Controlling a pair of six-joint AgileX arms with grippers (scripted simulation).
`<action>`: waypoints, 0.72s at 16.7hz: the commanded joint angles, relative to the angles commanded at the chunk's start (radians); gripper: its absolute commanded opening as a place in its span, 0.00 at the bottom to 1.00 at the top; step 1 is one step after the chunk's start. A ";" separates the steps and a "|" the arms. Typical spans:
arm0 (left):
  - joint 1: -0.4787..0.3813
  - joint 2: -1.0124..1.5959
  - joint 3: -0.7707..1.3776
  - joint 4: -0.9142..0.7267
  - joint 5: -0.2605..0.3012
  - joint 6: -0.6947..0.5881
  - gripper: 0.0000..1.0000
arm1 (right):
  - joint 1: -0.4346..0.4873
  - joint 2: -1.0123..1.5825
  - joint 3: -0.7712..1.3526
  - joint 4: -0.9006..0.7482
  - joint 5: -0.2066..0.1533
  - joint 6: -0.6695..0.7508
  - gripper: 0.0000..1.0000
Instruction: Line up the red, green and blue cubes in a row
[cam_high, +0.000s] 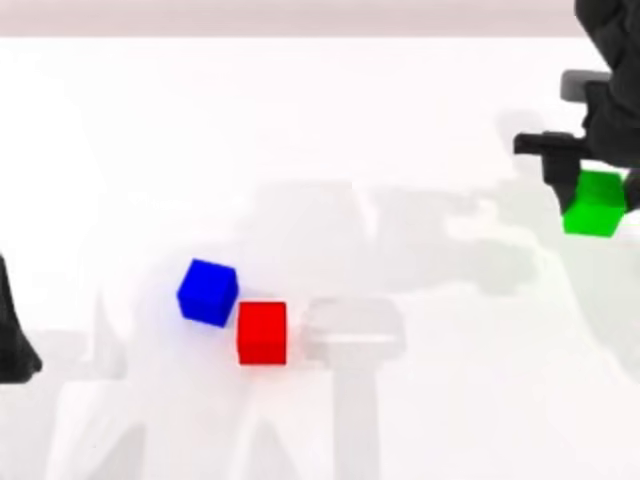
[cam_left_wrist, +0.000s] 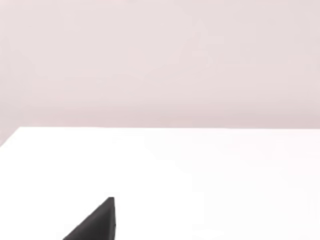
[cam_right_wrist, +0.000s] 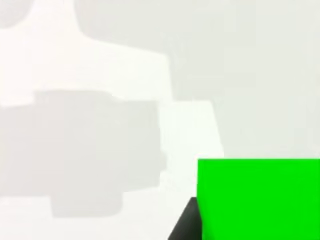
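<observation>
The right gripper (cam_high: 597, 190) is clamped on the green cube (cam_high: 594, 204), well right of the red cube (cam_high: 262, 333), which the blue cube (cam_high: 208, 292) touches; likely light, rigid and smooth-faced, it is best pinched on opposite flat sides.

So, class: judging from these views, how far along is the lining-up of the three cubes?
Partly done. The blue cube and red cube sit side by side left of the table's centre, though the blue one is turned askew. In hand: the right gripper has the green cube near the right edge. Left: bringing green beside red. The left arm is parked at the left edge.
</observation>
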 joint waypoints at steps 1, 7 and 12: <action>0.000 0.000 0.000 0.000 0.000 0.000 1.00 | 0.054 0.011 0.022 -0.013 0.001 0.042 0.00; 0.000 0.000 0.000 0.000 0.000 0.000 1.00 | 0.467 0.067 0.157 -0.093 0.013 0.345 0.00; 0.000 0.000 0.000 0.000 0.000 0.000 1.00 | 0.585 0.078 0.194 -0.119 0.017 0.456 0.00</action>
